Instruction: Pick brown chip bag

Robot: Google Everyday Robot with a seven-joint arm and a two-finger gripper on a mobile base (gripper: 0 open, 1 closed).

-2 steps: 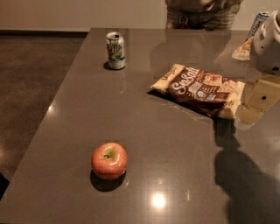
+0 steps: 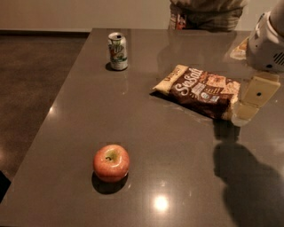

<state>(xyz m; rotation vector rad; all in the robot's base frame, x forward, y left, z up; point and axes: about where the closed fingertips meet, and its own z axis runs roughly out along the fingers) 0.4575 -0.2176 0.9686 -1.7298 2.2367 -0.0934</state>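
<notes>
The brown chip bag (image 2: 199, 91) lies flat on the grey table (image 2: 133, 133), right of centre. It is dark brown with cream ends and white script lettering. My gripper (image 2: 244, 114) hangs at the right side of the view, well above the table. It sits at the bag's right end and covers that edge. The white arm housing (image 2: 266, 44) is above it.
A green-and-white can (image 2: 117, 51) stands at the back left. A red apple (image 2: 111, 162) sits at the front left. My gripper's other finger shows at the far right, partly behind the arm. A person (image 2: 206, 13) stands at the table's far edge. The table's left edge drops to dark floor.
My gripper has shifted slightly left, closer over the bag's right end. The bag, can and apple have not moved.
</notes>
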